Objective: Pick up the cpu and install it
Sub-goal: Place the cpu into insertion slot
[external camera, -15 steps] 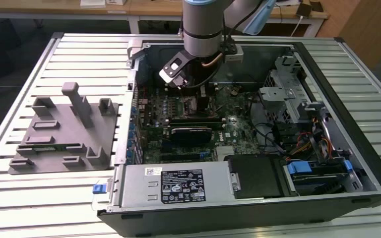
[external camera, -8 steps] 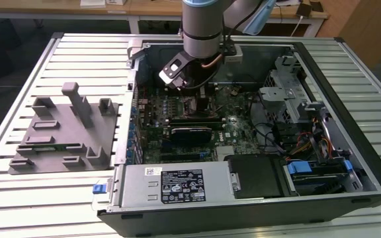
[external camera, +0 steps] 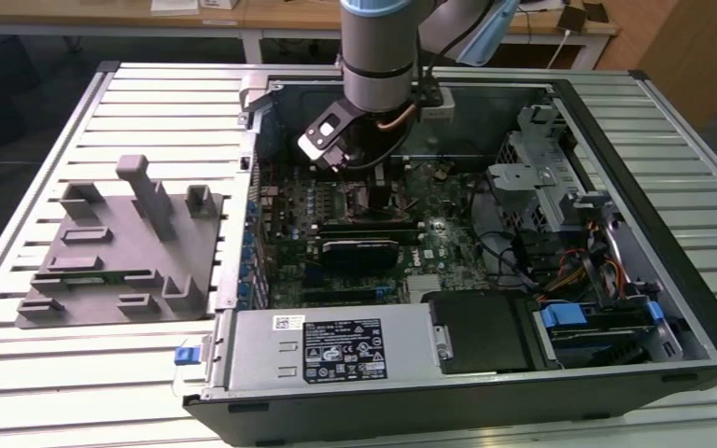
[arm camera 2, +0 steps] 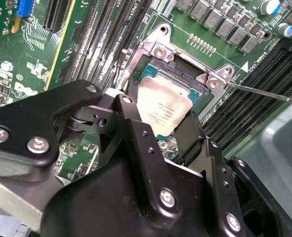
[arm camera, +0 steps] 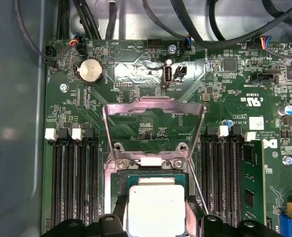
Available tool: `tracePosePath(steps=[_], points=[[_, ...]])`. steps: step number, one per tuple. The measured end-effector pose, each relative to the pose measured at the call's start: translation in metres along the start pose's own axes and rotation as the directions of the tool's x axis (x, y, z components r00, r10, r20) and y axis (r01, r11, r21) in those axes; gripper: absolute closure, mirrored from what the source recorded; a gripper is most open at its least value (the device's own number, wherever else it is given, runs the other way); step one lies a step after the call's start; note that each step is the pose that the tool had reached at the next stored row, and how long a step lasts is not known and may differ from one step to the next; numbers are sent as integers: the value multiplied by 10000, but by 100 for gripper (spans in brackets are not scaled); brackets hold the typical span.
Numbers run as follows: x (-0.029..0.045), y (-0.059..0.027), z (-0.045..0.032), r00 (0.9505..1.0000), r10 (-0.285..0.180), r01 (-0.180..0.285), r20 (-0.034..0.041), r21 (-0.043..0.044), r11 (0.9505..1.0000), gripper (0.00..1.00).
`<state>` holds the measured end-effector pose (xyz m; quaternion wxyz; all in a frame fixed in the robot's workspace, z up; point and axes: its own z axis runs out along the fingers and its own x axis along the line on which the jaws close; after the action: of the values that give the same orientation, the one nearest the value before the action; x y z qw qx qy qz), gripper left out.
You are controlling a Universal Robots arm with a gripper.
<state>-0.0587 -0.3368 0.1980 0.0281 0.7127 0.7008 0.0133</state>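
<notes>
You have a ribbed metal table (external camera: pixel 48 140) under everything, pale and evenly lit. Beyond its far edge runs a wooden desk (external camera: pixel 296 14) on white legs. At the exterior view's far right stands a brown wooden panel (external camera: pixel 695 47), and dark floor (external camera: pixel 10 93) shows at the view's far left.

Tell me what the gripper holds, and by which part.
The gripper holds the cpu by two opposite side edges, one of its fingers on each, over the open motherboard socket.
</notes>
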Motion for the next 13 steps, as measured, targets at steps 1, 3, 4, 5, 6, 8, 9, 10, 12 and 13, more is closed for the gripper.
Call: tracePosePath(steps=[1,3,4,5,6,8,9,10,12,13], points=[[2,0,4,10000,0,0,-6,-1,10000,46],[5,-1,13,10000,1,-1,-16,0,10000,46],[6,-1,18,10000,1,-1,-16,0,10000,46],[6,-2,23,10000,1,-1,-16,0,10000,46],[7,-2,28,10000,1,-1,-18,0,10000,46],[10,-3,35,10000,2,-2,-21,1,10000,46],[12,-3,38,10000,2,-2,-25,1,10000,46],[14,-3,40,10000,3,-3,-28,1,10000,46],[20,-4,46,10000,3,-3,-37,0,10000,46],[24,-4,47,10000,4,-4,-37,0,10000,46]])
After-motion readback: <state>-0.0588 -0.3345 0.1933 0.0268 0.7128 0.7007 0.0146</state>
